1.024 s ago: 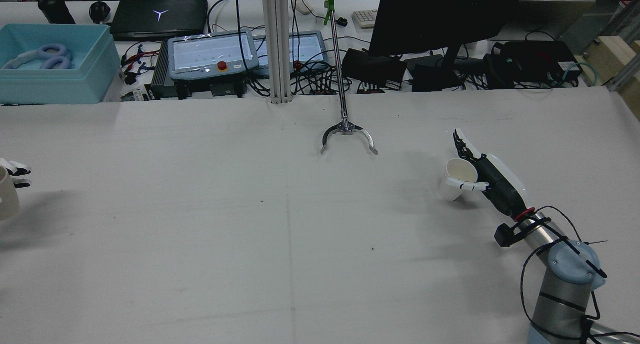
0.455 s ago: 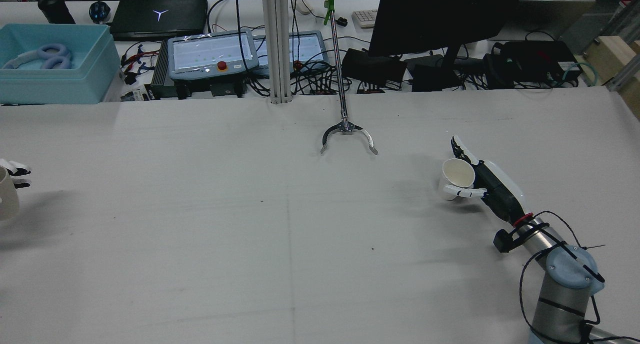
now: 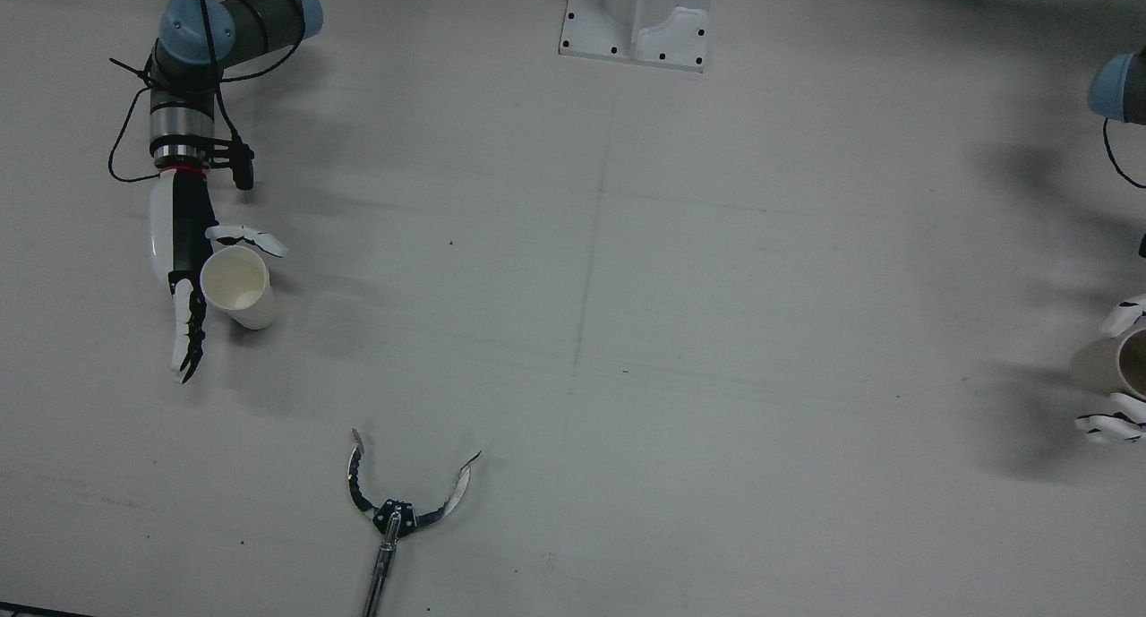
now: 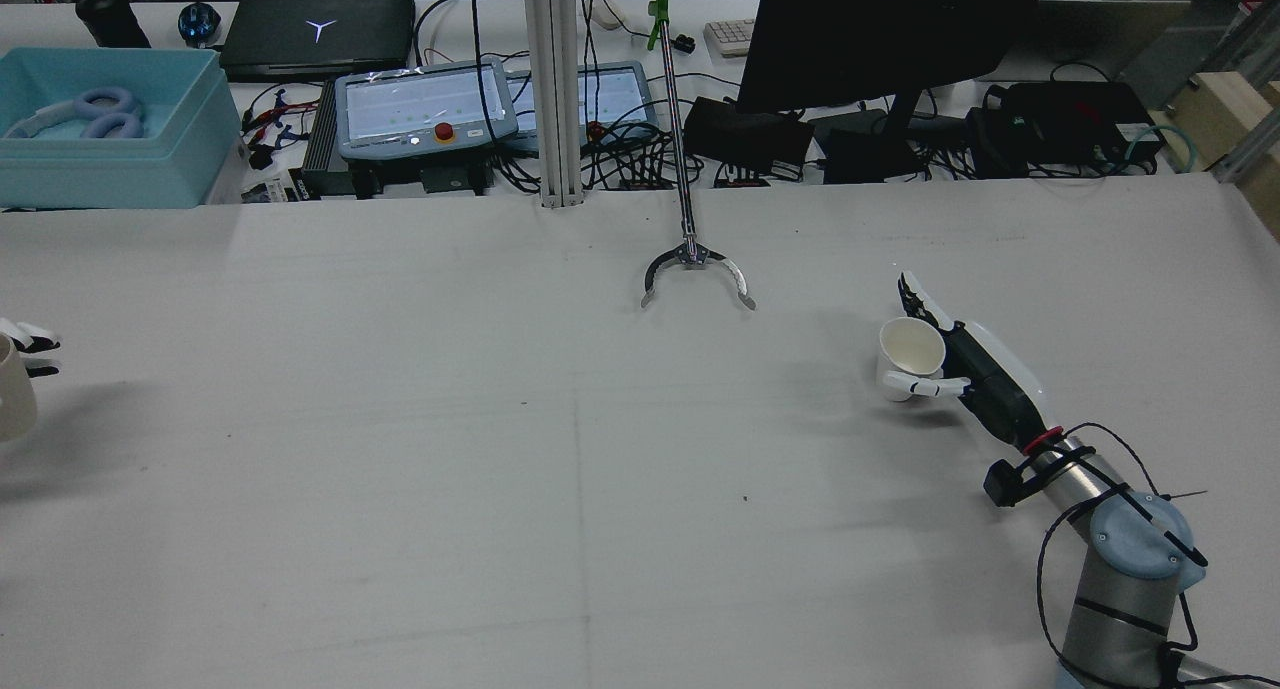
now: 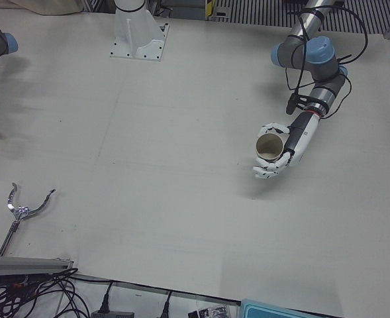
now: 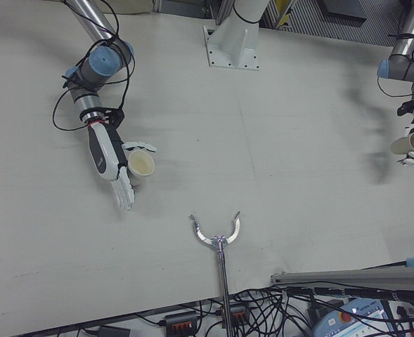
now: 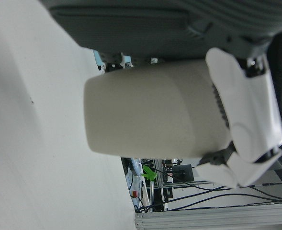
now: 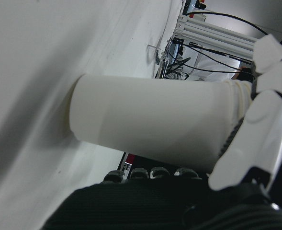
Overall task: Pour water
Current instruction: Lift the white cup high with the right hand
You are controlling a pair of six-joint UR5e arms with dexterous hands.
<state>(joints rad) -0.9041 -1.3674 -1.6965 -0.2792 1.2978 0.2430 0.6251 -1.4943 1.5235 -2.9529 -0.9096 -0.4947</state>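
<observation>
A white paper cup [image 4: 908, 354] stands on the table beside my right hand [image 4: 975, 364]. The fingers lie stretched out straight past the cup and the thumb curls round its near side, so the hand is open. The same cup [image 3: 240, 287] and hand [image 3: 183, 241] show at the left of the front view, and the cup's base touches the table in the right hand view [image 8: 150, 124]. My left hand [image 5: 284, 149] is shut on a beige cup [image 5: 269, 146] and holds it above the table at the far left edge of the rear view [image 4: 12, 399].
A long reacher-grabber tool [image 4: 697, 274] lies at the middle of the table's far side with its claws open. A white pedestal [image 3: 636, 17] stands at the robot's side. Monitor, teach pendants, cables and a blue box [image 4: 110, 129] sit beyond the table.
My right hand has shifted slightly lower and to the left with the white cup against it, and the cup looks more upright now. The left hand and its cup have not moved.
</observation>
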